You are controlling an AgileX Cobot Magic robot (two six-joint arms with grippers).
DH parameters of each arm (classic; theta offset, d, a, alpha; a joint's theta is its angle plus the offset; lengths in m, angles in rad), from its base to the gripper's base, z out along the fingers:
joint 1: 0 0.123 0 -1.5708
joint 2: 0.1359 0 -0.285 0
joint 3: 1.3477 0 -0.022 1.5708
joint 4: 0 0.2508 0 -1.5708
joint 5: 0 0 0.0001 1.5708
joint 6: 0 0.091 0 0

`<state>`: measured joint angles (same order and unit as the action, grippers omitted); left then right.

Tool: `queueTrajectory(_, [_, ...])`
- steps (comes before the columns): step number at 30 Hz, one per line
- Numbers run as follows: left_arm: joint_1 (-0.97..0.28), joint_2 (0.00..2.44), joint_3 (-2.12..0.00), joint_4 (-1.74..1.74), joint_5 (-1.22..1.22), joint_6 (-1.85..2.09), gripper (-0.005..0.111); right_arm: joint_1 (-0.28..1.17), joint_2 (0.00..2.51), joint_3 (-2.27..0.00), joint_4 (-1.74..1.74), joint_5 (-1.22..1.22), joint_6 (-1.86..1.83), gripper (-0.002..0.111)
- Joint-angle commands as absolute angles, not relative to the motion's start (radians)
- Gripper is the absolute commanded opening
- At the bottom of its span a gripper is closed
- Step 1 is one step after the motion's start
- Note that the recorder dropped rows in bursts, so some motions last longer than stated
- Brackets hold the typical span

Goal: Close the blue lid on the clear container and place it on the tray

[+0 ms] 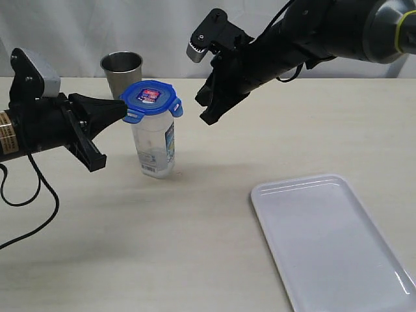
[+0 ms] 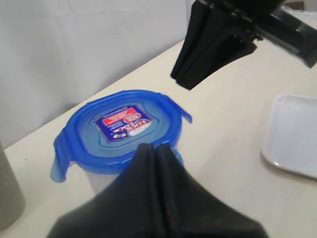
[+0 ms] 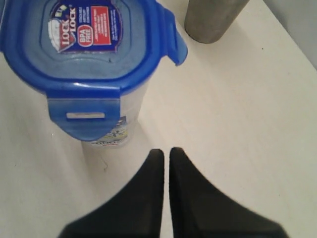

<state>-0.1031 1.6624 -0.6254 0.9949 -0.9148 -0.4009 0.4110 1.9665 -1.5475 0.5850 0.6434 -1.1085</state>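
Both arms have jaws pressed together, nothing held. The left gripper lies level, tips at the edge of the blue lid. The right gripper angles down near it, apart. Lid sits on the clear container, standing on the table, tabs flared. Sticker reads "LOCK LOCK", "BPA FREE". The tray is well apart.

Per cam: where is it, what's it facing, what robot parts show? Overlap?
Exterior: off-arm, facing table, clear container, steel cup, tray; both arms, left gripper, right gripper show.
Left wrist: left arm, faces blue lid past own shut jaws; right gripper beyond.
Right wrist: right arm, looks down on lid past own shut jaws.
Shared: lid in all three.
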Motion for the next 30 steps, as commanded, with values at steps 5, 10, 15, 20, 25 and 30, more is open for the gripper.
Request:
queueTrajectory(5, [-0.106, 1.655, -0.631, 1.038, -0.903, -0.432, 0.000, 0.405, 1.956, -1.546, 0.580, 0.656, -1.098, 0.004])
queueTrajectory(10, [-0.106, 1.676, -0.631, 1.037, -0.892, -0.442, 0.000, 0.405, 1.956, -1.546, 0.590, 0.656, -1.093, 0.004])
queueTrajectory(15, [-0.106, 1.687, -0.631, 1.037, -0.892, -0.442, 0.000, 0.405, 1.956, -1.546, 0.590, 0.659, -1.086, 0.004])
queueTrajectory(20, [-0.106, 1.687, -0.631, 1.037, -0.870, -0.442, 0.000, 0.405, 1.956, -1.546, 0.590, 0.661, -1.084, 0.004])
queueTrajectory(25, [-0.106, 1.687, -0.631, 1.037, -0.845, -0.442, 0.000, 0.405, 1.956, -1.546, 0.590, 0.666, -1.084, 0.004])
queueTrajectory(30, [-0.106, 1.687, -0.631, 1.036, -0.836, -0.438, 0.000, 0.405, 1.956, -1.546, 0.590, 0.671, -1.084, 0.004])
